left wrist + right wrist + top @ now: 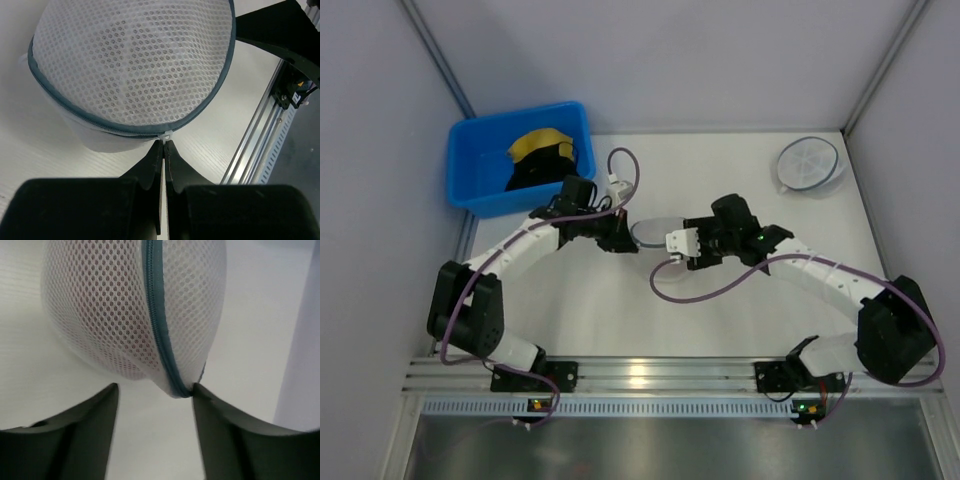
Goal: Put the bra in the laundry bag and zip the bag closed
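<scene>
Left gripper pinched fully closed on the small white pull tab at the rim of the laundry bag; right gripper spread and holding nothing, its jaws flanking the bag's far end by the zipper. The bag hangs above the desk between both arms, with a faint red tinge, probably the bra, showing through. The mesh looks light and soft and will likely dent and slide, so the stiffer zipper rim is the better hold.

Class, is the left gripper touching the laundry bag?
Touching. Left wrist view: the left gripper is shut on the laundry bag's zipper tab.
</scene>
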You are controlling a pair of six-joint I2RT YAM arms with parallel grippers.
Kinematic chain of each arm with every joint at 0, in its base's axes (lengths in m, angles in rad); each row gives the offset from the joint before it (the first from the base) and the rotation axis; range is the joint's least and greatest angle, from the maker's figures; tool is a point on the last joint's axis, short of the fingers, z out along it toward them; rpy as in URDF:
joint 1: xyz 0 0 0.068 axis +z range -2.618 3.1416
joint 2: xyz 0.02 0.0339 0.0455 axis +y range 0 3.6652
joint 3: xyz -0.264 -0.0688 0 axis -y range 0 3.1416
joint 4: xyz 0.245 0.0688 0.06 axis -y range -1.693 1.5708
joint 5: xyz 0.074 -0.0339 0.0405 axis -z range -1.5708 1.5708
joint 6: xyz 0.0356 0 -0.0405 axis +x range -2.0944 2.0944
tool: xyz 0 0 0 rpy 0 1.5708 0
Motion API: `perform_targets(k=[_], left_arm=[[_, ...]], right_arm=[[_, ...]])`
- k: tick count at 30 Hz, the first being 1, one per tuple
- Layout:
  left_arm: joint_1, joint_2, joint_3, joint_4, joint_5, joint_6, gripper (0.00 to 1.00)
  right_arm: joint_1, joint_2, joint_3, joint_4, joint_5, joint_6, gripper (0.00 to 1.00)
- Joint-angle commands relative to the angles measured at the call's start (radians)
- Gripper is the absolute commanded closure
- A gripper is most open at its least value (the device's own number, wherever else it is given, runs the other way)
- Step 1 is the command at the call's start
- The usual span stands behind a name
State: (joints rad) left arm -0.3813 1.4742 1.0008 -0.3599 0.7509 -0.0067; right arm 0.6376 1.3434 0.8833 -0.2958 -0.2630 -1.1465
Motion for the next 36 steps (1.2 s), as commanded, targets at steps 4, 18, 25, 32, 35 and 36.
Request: perform_targets(k=[4,18,25,32,35,36], left_arm=[[-0.001,0.084,0.068,0.059,0.138,-0.107,1.00],[-0.059,0.187,0.240,0.072,0.192,-0.249,1.00],[-0.079,0.132,0.185,0.072,0.171,-0.234,1.00],[-0.073,0.090,0.131,0.072,0.108,-0.237,1.00],[-0.050,0.061,0.114,0.072,0.068,-0.222,1.00],[-0.041,0.055,0.110,0.070,0.064,-0.220,1.00]], right_arm=[[0.017,-0.090,0.167,-0.140,-0.048,0.195,0.18],[0.148,0.109,0.353,-0.246,-0.070,0.162,0.36],[0.149,0.151,0.329,-0.181,-0.007,0.116,0.68],[0.149,0.117,0.290,-0.128,0.027,0.084,1.00],[0.143,0.088,0.263,-0.125,0.031,0.067,1.00],[0.137,0.079,0.253,-0.123,0.034,0.057,1.00]])
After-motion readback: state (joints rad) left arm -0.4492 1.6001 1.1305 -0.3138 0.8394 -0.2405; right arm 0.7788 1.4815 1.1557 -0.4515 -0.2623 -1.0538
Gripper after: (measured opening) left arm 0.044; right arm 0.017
